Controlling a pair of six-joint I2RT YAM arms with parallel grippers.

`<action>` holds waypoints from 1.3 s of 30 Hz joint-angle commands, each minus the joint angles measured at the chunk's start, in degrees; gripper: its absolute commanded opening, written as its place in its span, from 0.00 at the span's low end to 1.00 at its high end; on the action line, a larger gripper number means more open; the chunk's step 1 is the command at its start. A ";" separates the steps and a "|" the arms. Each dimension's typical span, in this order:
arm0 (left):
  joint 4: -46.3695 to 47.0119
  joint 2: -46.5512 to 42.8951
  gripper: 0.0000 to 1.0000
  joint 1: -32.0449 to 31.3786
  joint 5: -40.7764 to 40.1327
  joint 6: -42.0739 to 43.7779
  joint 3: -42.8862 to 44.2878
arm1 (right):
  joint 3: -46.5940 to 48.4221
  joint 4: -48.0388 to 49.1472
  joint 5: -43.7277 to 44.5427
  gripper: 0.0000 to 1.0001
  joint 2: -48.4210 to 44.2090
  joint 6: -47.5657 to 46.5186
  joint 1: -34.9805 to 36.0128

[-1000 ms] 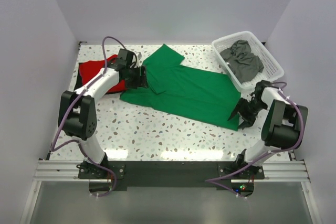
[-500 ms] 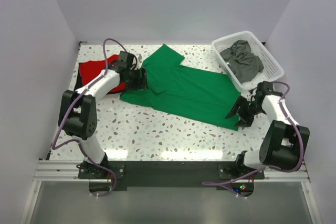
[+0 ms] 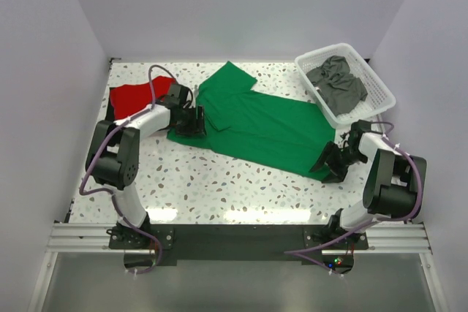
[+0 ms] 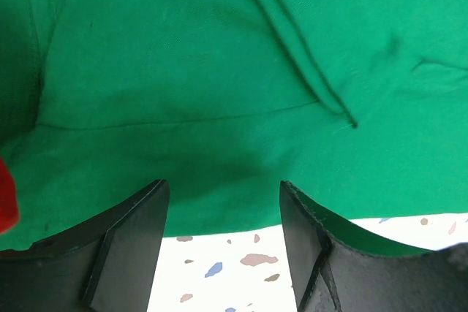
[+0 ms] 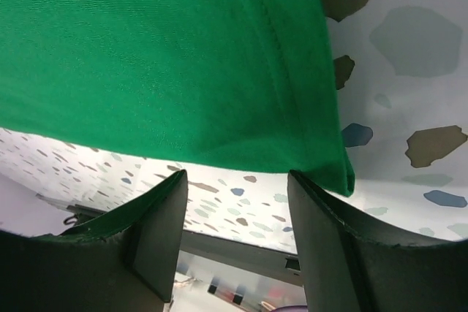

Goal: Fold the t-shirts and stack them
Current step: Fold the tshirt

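Plainly, the green t-shirt (image 3: 263,126) lies flat on the tabletop (image 3: 234,184), its long axis running from one claw to the other. Its sleeved end sits directly ahead of the left claw (image 3: 194,120), and its hem end sits ahead of the right claw (image 3: 327,163), so each arm is nearest its own end. Both claws are released, fingers spread. In the wrist views the cloth's edge lies just beyond the left fingertips and the hem corner just beyond the right ones. A red t-shirt (image 3: 131,96) lies behind the left claw. A dark grey t-shirt (image 3: 336,82) sits in the white basket (image 3: 374,78), farther out than the right claw. No brand, label or writing is readable.
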 commanded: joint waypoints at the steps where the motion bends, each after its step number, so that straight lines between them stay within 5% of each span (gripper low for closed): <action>1: 3.62 -0.07 0.67 0.63 -1.45 0.04 -2.20 | 1.72 -2.54 4.52 0.60 1.04 0.07 0.22; 19: 4.23 -7.10 0.68 0.46 -3.04 1.79 -9.67 | 0.66 -10.37 10.16 0.61 0.78 4.56 -0.05; 28: 3.70 -7.81 0.68 0.54 5.83 -1.36 0.60 | 7.78 -15.02 6.29 0.61 -3.35 3.76 -0.05; 39: 4.41 6.25 0.61 0.54 8.04 -5.23 12.21 | 13.67 -16.00 3.65 0.60 -5.90 5.08 -0.05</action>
